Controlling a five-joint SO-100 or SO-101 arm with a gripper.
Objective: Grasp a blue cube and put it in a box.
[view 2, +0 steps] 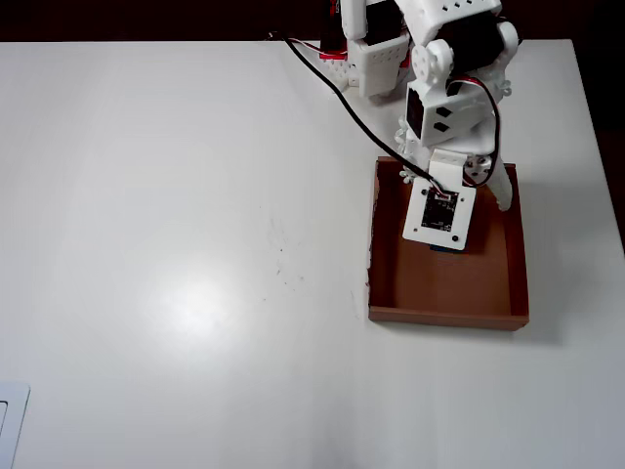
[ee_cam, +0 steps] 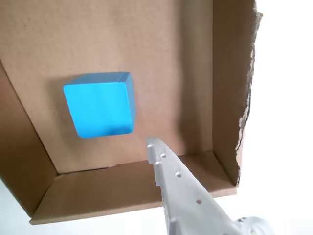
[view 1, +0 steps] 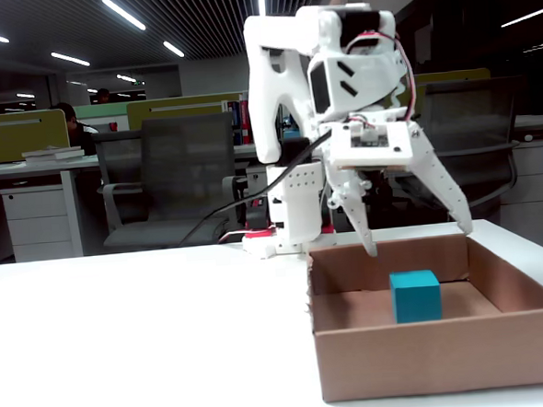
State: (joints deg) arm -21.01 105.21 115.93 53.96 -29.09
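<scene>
My claw (view 1: 416, 236) is hanging over the far end of the box (view 1: 428, 351) with its two fingers spread wide apart and nothing between them. In the fixed view one fingertip (view 1: 370, 247) is pointing down just above the far wall, and the other is reaching out toward the right wall. In the wrist view only one white finger (ee_cam: 168, 169) is showing, coming in from the lower edge.

The blue cube (view 1: 415, 296) is sitting flat on the cardboard floor of the box, below my claw and not touching it. From the wrist view the cube (ee_cam: 100, 105) is lying clear of all the walls, with the torn right wall (ee_cam: 244, 98) showing a ragged edge. From overhead my wrist is covering nearly all of the cube, so just a sliver of blue (view 2: 449, 251) is peeking out.

The box (view 2: 444, 298) is resting on a plain white table (view 2: 176, 244), toward its right side in the overhead view, close to my base (view 2: 376, 59). A black cable (view 2: 327, 83) is hanging in the air from my wrist to the table's back edge.

Behind me an office is stretching out: grey chairs (view 1: 174, 186), desks with green dividers (view 1: 18, 136), and strip lights (view 1: 126, 14) glowing on a dark slatted ceiling.
</scene>
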